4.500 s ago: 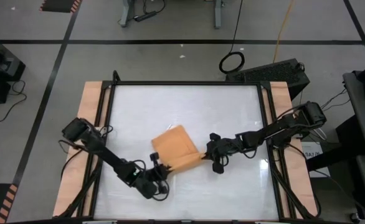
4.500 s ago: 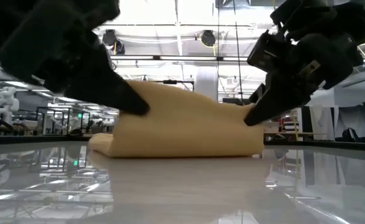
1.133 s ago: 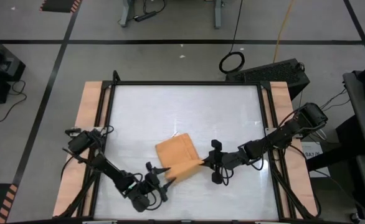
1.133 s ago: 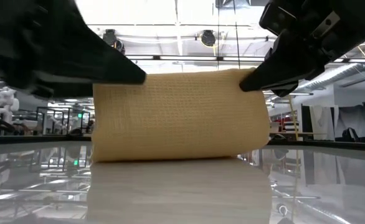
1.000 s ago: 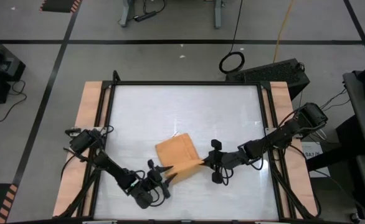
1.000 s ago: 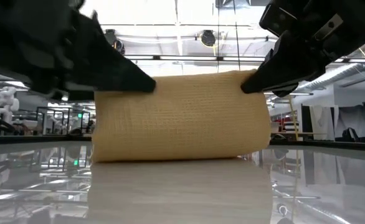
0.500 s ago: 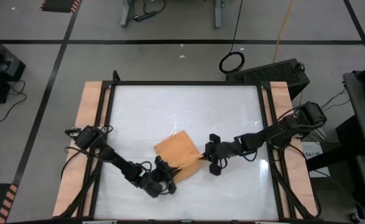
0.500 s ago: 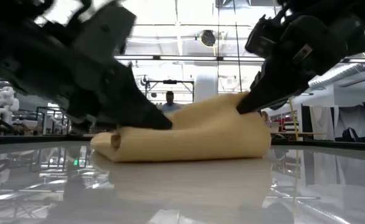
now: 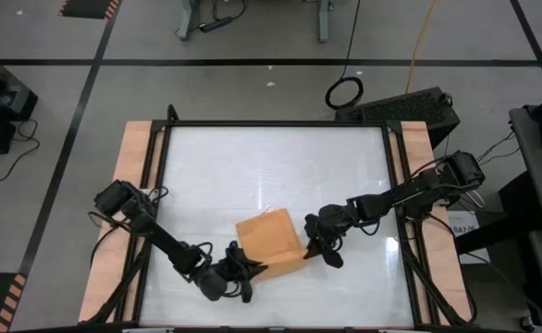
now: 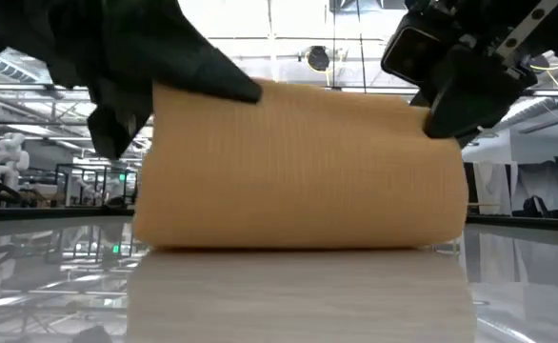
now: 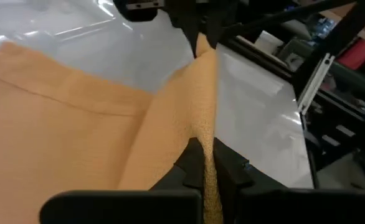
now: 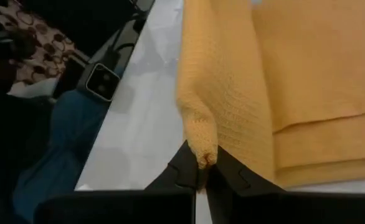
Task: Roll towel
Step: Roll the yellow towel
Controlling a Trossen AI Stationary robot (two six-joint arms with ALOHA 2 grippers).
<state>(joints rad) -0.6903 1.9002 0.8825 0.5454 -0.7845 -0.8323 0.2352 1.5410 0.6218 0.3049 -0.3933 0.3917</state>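
The orange-tan towel (image 9: 268, 239) lies on the white table, near the front and middle. Its near part stands up as a sheet (image 10: 298, 167), and its far part lies flat. The raised top edge runs between my two grippers. My left gripper (image 9: 254, 270) is shut on that edge's left end, also shown in the low view (image 10: 250, 92) and in its wrist view (image 11: 206, 163). My right gripper (image 9: 308, 248) is shut on the right end, also shown in the low view (image 10: 429, 122) and in its wrist view (image 12: 201, 173). My left gripper pinches the towel's raised edge (image 11: 203, 142) between its two fingers at the left end. It comes slanting from the table's near left, close to level. The edge runs on, lifted, toward the other gripper, and the towel's bottom fold (image 10: 298, 243) rests on the table. My right gripper pinches a small bunched corner (image 12: 200, 154) of the towel between its fingertips. It comes from the table's right, slanting down. The cloth rises from the flat part (image 12: 319, 74) to this corner, which is held clear of the table.
Bare white tabletop (image 9: 252, 166) lies beyond the towel, with black rails and wooden side strips (image 9: 132, 185) at its edges. A dark box (image 9: 410, 106) stands beyond the far right corner.
My left gripper has shut on the towel's left end. It has moved toward the table's near edge and risen. The towel's left side had sagged to the table half a second ago and now stands lifted as a sheet again. My right gripper has kept its hold and turned.
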